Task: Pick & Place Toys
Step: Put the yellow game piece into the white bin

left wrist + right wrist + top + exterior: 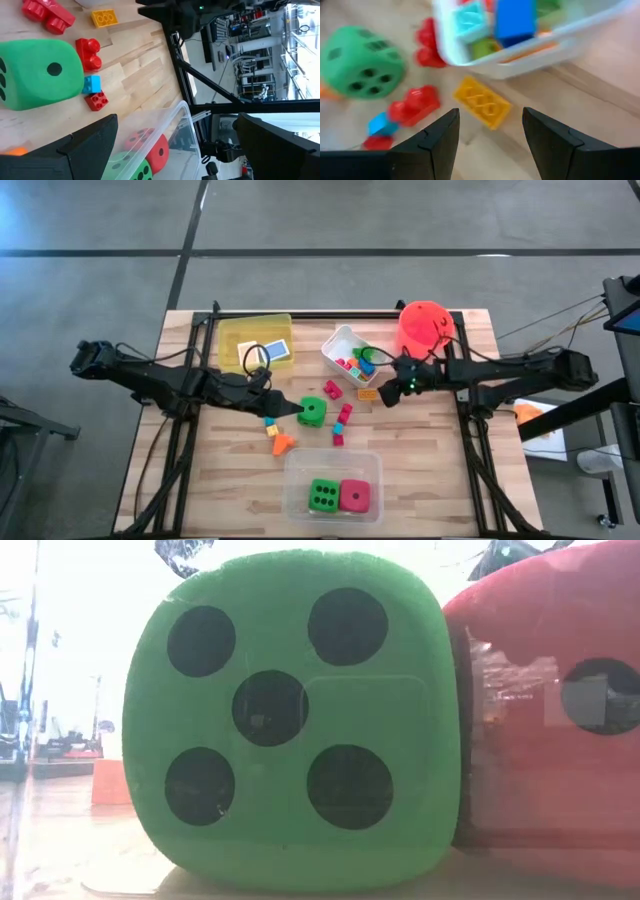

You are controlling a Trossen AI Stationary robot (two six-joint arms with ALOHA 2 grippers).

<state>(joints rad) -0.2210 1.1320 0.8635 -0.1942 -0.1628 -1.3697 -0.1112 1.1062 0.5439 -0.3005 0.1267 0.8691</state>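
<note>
A green dotted die [313,412] rests on the table's middle, with small red, pink, blue and orange blocks [342,420] around it. My left gripper [291,410] is open and empty just left of this die [40,72]. My right gripper [386,392] is open and empty above the table beside a yellow block [482,102], which lies flat ahead of its fingers. A second green die [322,496] and a red-pink die [354,496] sit in the clear tub [372,465]. They fill the low view [290,720].
A white tub [334,340] holding blocks stands at the far middle, close to my right gripper. A yellow tub [235,335] with flat blue and beige tiles is at the far left. An orange bucket [424,325] is at the far right. The clear tub sits near the front edge.
</note>
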